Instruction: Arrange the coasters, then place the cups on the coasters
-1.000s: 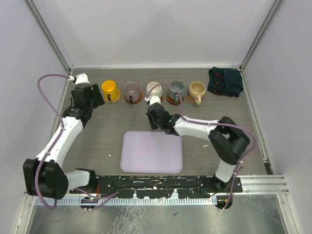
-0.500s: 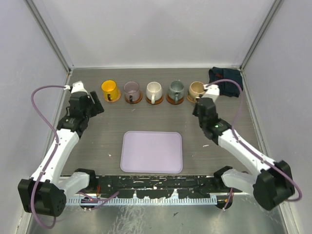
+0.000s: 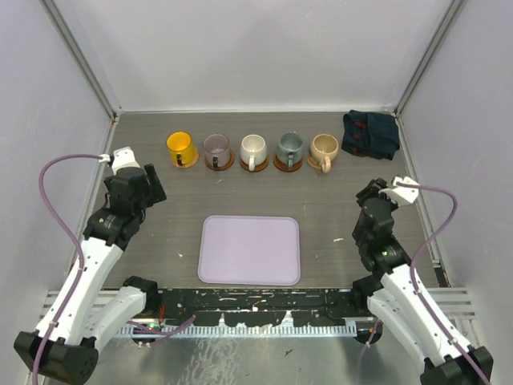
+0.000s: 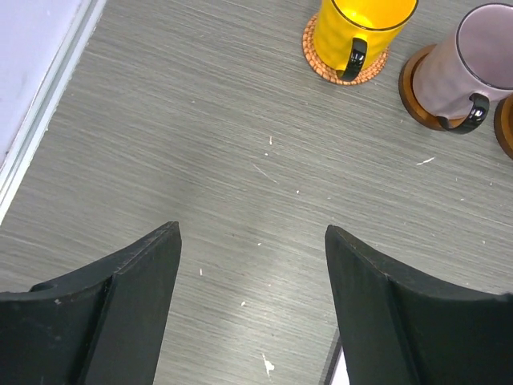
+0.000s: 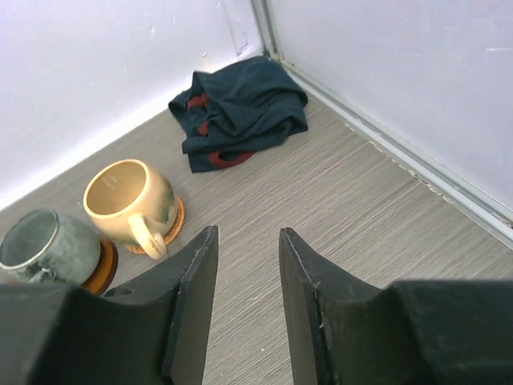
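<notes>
Top external view shows five cups in a row along the far edge of the bench. From left to right they are the yellow cup, purplish glass cup, white cup, grey-green cup and tan cup. The cups sit on the coasters, whose brown rims peek out beneath most of them, so I judge the arrangement finished. A lavender tray lies by the near edge, and a dark blue cloth is bunched in the far right corner; both are outside the row. The left arm is folded toward the left edge and the right arm toward the right edge. Both are well apart from the cups, a pose that suits resting clear of completed work.

Left wrist view shows the left fingers spread wide with nothing between them and only bare bench below. Ahead, the yellow cup and the purplish glass cup stand upright on their coasters with handles turned toward the camera, far from the fingers.

Right wrist view shows the right fingers parted by a narrower gap, also gripping nothing. They aim toward the far right corner. The tan cup sits centred on its coaster with the grey-green cup just beside it, and the cloth lies beyond against the wall.
</notes>
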